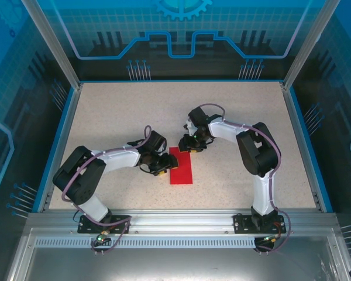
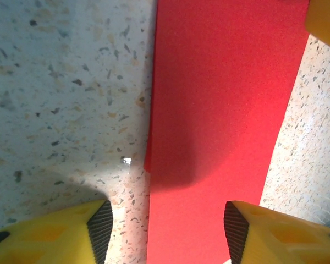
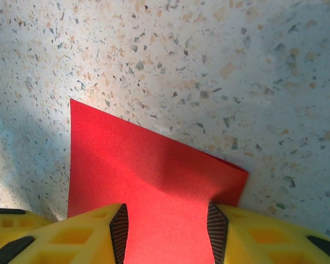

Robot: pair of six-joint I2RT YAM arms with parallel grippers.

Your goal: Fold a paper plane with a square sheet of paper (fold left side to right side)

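Observation:
The square sheet of paper [image 1: 181,168] lies on the table as a narrow bright red rectangle, folded over on itself. My left gripper [image 1: 164,168] sits low at its left long edge, jaws open. In the left wrist view the paper [image 2: 225,99] runs up between the spread fingers of the left gripper [image 2: 168,234]; one pad is over bare table, the other at the paper's right edge. My right gripper [image 1: 194,145] is at the paper's far end, open. In the right wrist view its fingers [image 3: 168,231] stand apart on the paper [image 3: 132,159], which lies flat between them.
Speckled beige tabletop [image 1: 117,117] surrounds the paper, bounded by blue edging and metal frame posts. A yellow finger [image 2: 325,22] of the right gripper shows at the top right corner of the left wrist view, close to the left gripper.

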